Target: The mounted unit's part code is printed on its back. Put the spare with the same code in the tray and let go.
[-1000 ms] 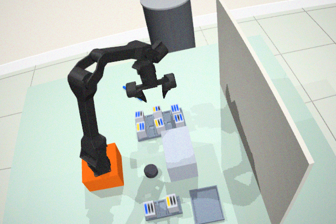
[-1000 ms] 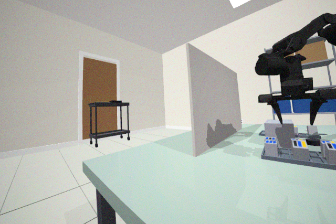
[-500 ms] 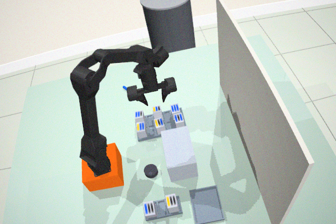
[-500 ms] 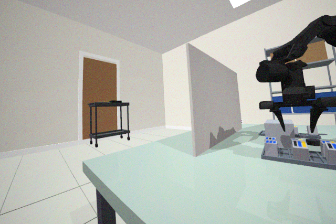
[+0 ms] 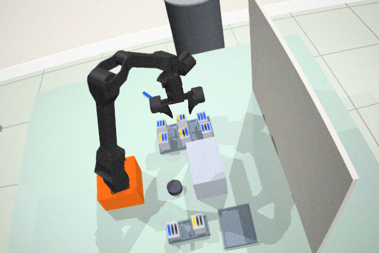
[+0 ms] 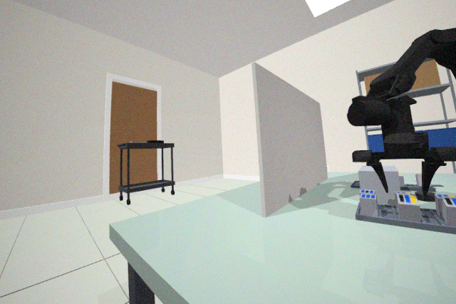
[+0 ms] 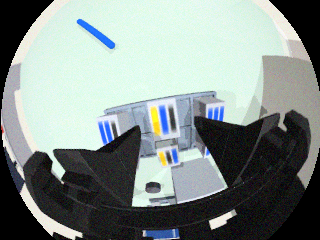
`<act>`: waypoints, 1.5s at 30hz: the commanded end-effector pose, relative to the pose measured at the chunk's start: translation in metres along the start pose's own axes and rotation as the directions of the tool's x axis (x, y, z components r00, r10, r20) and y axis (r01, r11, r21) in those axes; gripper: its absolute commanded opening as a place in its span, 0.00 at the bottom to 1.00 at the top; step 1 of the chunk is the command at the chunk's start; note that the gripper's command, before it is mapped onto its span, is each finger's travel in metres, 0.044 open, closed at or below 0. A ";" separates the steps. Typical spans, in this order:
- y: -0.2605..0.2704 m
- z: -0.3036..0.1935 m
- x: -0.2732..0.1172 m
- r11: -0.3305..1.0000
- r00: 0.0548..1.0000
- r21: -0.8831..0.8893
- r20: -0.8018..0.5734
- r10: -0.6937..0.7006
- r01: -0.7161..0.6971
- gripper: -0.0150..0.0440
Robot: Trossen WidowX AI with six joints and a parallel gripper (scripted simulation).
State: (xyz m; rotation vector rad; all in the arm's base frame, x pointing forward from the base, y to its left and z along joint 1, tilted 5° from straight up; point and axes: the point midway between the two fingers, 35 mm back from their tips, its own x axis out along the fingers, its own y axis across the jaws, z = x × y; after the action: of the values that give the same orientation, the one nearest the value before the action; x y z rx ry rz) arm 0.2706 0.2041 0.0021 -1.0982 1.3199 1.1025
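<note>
- Now I seem to be at the pick: my claw [image 5: 181, 115] [image 6: 406, 194] [image 7: 167, 124] hovers above the storage rack [image 5: 173, 143] [image 6: 412, 222] [image 7: 187, 116], pointing downward.
- The likely target is the yellow-blue-black spare [image 5: 181, 117] [image 6: 407, 206] [image 7: 163, 120], upright in the middle of the rack's far row as seen from above. It is between my fingertips in the wrist view.
- My claw is spread, though not to its widest, with nothing pinched.
- I take the pale box [image 5: 205, 159] [image 6: 368, 179] [image 7: 197, 180] for the mounted unit. I cannot read its code from these views, so the match is my guess from where I am lined up.
- Next I should sink straight down, one finger on each side of the spare, then squeeze and lift it clear of its slot.
- Care is due with the order of stripes: the yellow-black-blue spare [image 5: 184, 134] [image 7: 168, 156] in the same column is easily confused with it.
- After that, I need to carry the spare past the pale box to the grey tray [image 5: 234, 229] on the surface [image 5: 67, 127] [image 6: 257, 249] [image 7: 175, 60], lower it inside and let go.
</note>
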 end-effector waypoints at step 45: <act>0.002 -0.005 0.050 1.000 1.000 0.002 -0.004 0.004 -0.004 0.47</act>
State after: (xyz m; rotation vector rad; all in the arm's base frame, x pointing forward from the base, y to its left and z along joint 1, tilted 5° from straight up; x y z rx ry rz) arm 0.2657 0.1986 -0.0480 -1.0969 1.3273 1.1022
